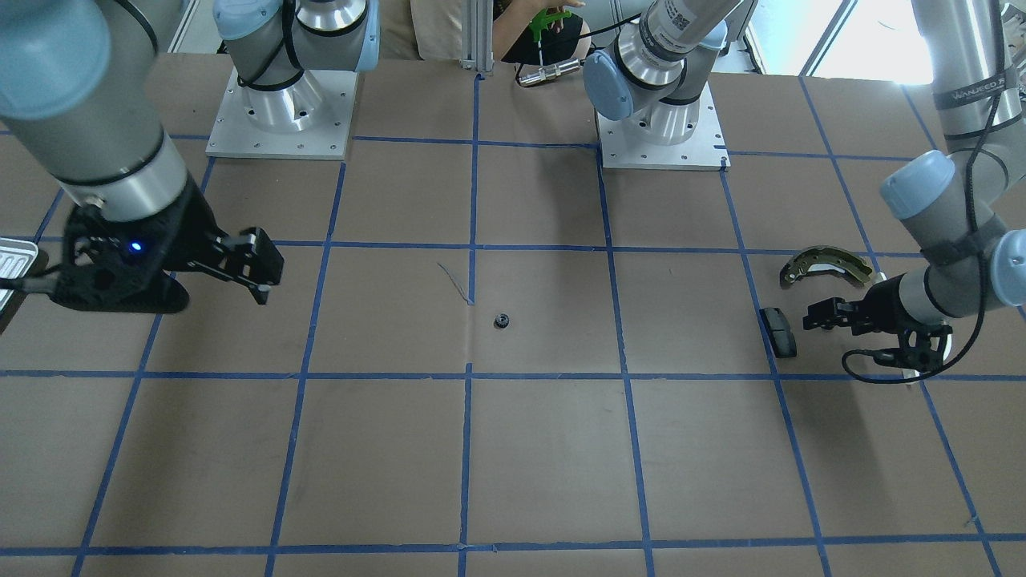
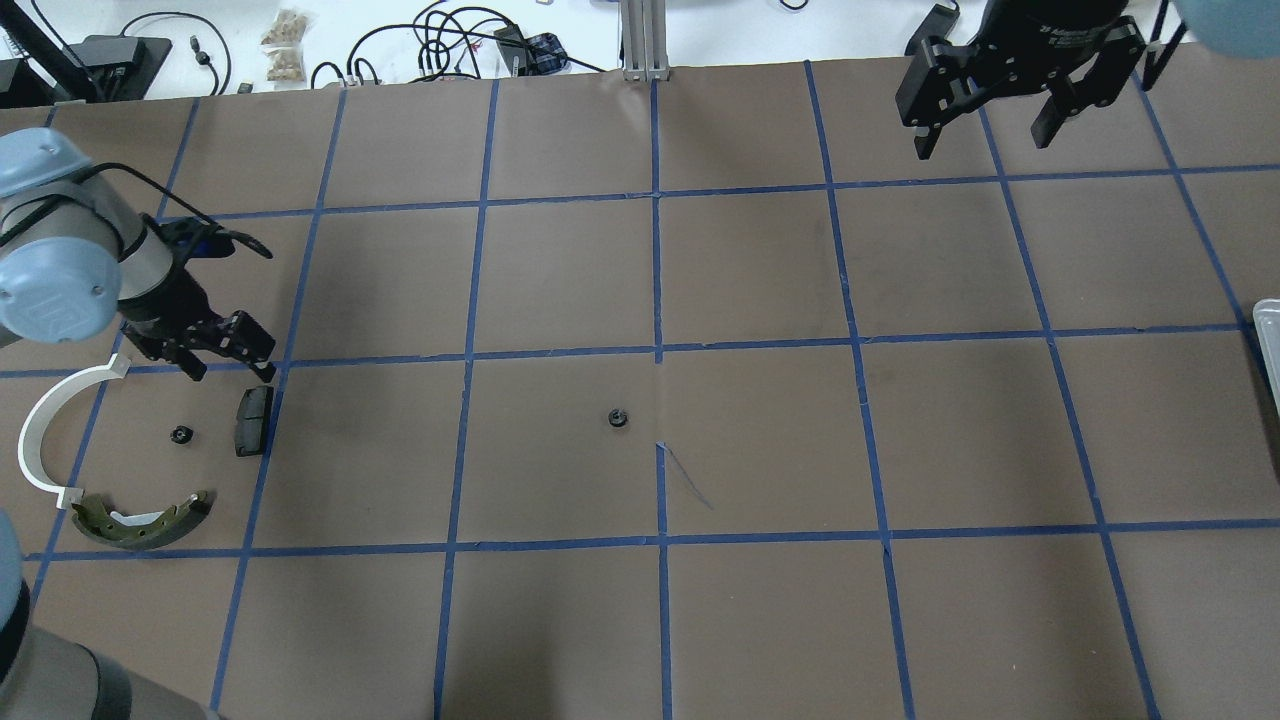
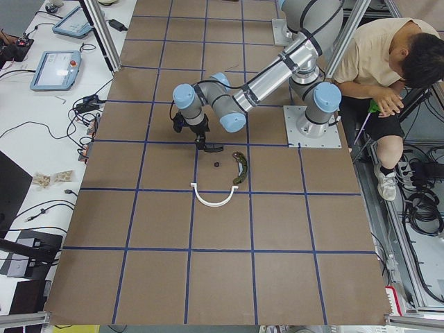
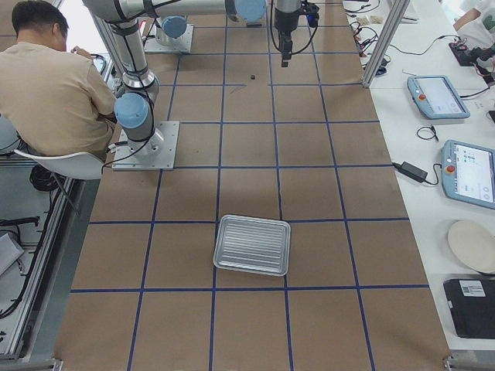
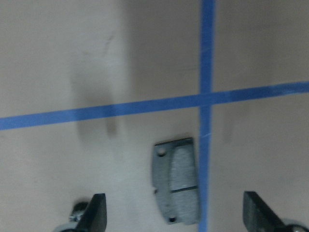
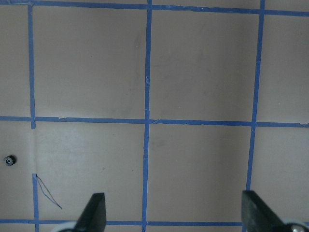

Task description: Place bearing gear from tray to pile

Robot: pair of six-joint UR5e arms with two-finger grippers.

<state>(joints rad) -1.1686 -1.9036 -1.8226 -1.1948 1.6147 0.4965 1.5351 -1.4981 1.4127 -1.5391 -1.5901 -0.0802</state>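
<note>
Bearing gear (image 2: 618,418) lay mid-frame overhead; the left gripper (image 2: 230,362), jaws spread at centre-left, would best centre squarely over it before pinching. Right gripper (image 2: 982,135), upper right, was also spread.

The table (image 2: 760,270) is viewed steeply from behind the robot (image 1: 657,96) and from across, facing it; the small gear (image 2: 618,418) at centre is shared. Both table ends are covered from farther off. Close downward wrist views are given; the dark pad (image 5: 176,186) is shared by left wrist and overhead.
</note>
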